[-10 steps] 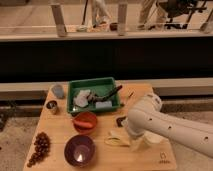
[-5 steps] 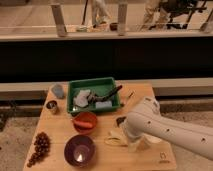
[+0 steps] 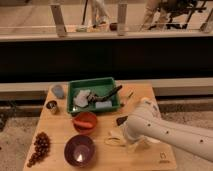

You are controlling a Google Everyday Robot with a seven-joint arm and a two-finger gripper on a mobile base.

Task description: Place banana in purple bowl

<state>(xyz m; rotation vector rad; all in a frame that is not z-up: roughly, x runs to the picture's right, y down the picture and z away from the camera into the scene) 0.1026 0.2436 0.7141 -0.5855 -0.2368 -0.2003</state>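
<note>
The banana (image 3: 113,140) lies on the wooden table (image 3: 60,125), pale yellow, just right of the purple bowl (image 3: 79,150), which stands near the front edge. Part of the banana is hidden by my arm. My gripper (image 3: 123,135) is at the end of the white arm, right over the banana's right end and still some way above the table. The arm covers the gripper's tip.
An orange-red bowl (image 3: 85,121) holding an orange carrot-like item stands behind the purple bowl. A green tray (image 3: 75,88) with several items sits at the back. A bunch of dark grapes (image 3: 39,147) lies front left, with a small can (image 3: 51,107) and a grey cup (image 3: 58,91) behind it.
My arm has moved slightly down toward the banana. The banana and bowls have not moved.
</note>
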